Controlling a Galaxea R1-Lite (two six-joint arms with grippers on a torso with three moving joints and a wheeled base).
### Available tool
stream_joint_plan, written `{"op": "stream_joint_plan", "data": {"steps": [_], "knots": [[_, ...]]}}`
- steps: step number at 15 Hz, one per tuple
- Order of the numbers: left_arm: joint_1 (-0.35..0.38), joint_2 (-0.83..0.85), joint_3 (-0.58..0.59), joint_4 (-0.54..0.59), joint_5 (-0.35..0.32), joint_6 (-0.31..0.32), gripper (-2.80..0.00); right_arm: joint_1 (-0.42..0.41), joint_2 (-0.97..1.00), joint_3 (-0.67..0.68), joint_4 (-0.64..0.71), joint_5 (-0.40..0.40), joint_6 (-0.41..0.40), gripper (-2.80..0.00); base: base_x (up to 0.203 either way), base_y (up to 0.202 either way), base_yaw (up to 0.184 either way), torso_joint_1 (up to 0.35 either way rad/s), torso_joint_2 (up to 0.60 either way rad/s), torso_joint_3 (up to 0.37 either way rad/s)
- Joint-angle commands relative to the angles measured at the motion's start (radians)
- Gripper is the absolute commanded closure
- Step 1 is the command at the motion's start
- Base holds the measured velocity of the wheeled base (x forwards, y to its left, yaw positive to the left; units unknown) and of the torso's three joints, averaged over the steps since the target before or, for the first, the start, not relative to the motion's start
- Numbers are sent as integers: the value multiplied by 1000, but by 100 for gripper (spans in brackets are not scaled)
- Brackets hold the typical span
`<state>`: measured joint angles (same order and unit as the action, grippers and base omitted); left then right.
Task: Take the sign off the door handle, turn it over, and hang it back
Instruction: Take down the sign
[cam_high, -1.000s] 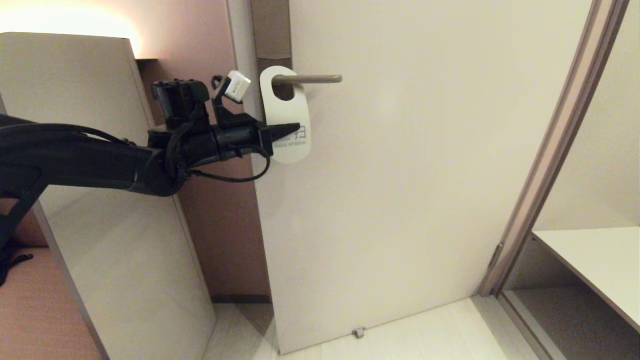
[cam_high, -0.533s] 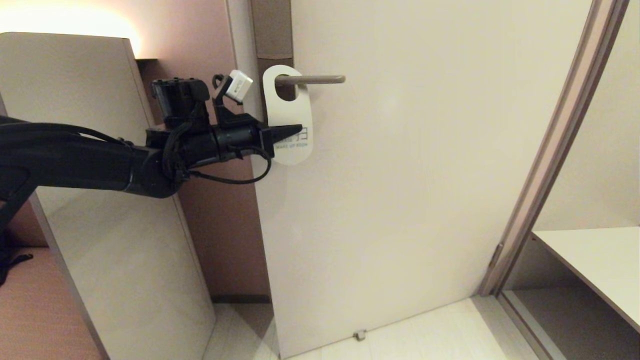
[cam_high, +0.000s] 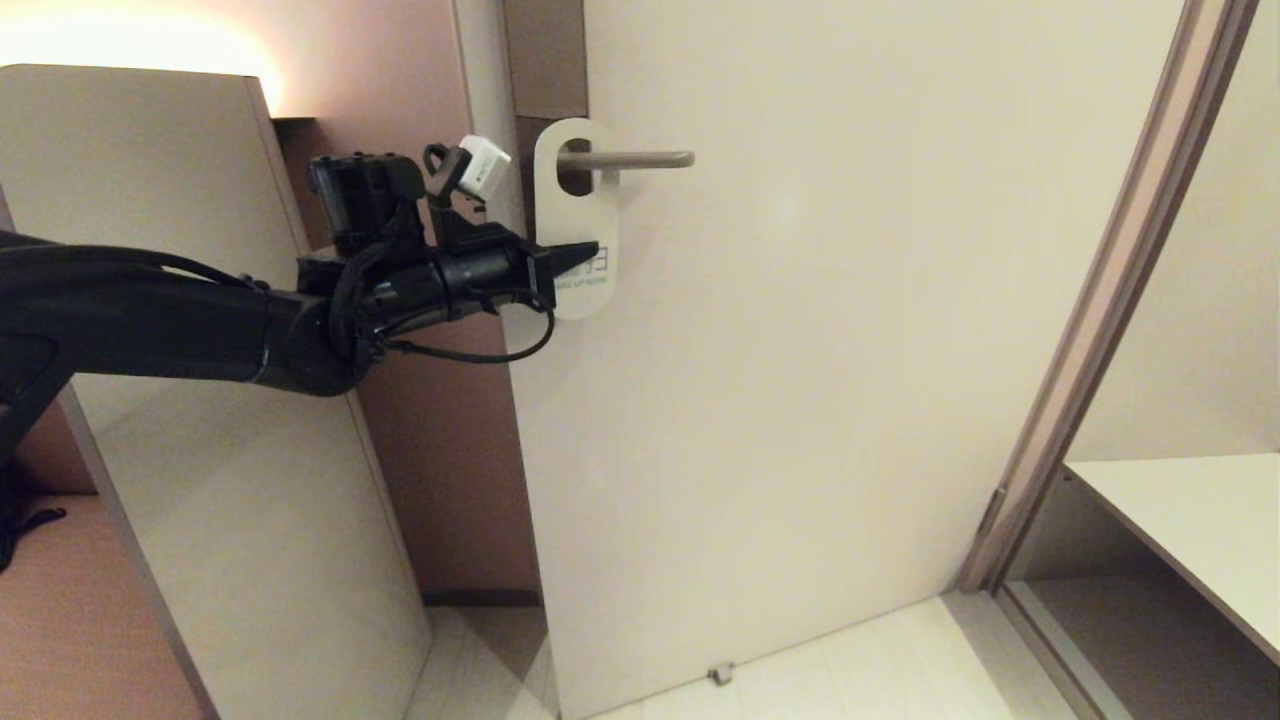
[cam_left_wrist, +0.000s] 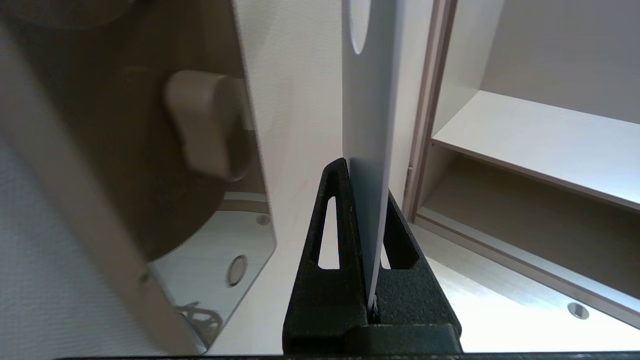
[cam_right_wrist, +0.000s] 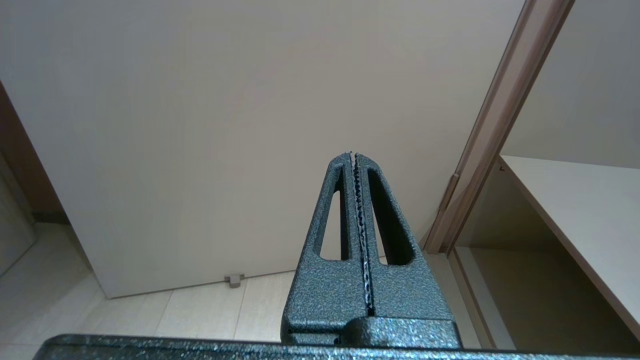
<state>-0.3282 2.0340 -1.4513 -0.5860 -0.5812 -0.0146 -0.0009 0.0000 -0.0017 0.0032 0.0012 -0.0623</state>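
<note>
The sign (cam_high: 577, 215) shows its white face and hangs upright against the door. The door handle (cam_high: 640, 159), a slim metal lever, passes through the sign's oval hole. My left gripper (cam_high: 590, 250) reaches in from the left at the sign's lower half and is shut on it. In the left wrist view the sign (cam_left_wrist: 371, 115) stands edge-on, clamped between the black fingers (cam_left_wrist: 330, 215) of the left gripper (cam_left_wrist: 366, 182). My right gripper (cam_right_wrist: 353, 155) is shut on nothing, low and facing the door's lower part. It does not show in the head view.
A tall pale cabinet panel (cam_high: 200, 400) stands left of the door under my left arm. The door frame (cam_high: 1100, 300) and a white shelf (cam_high: 1180, 510) are on the right. A small door stop (cam_high: 716, 673) sits on the floor.
My left gripper has raised the sign a little and straightened it, so its top edge now stands higher above the lever. The right arm has not moved.
</note>
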Motion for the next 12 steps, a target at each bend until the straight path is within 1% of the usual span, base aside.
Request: {"op": "stream_joint_plan", "data": {"steps": [1,4,12], "knots": [[-14,-2,0,-3,17,1,0,0,1,0,0,0,-1,0,0,0,0,0,0,0],[-38,-3,0,-3,79,9,0,1,1,0,0,0,-1,0,0,0,0,0,0,0],[-88,-2,0,3,212,30,0,1,0,0,0,0,-1,0,0,0,0,0,0,0]]}}
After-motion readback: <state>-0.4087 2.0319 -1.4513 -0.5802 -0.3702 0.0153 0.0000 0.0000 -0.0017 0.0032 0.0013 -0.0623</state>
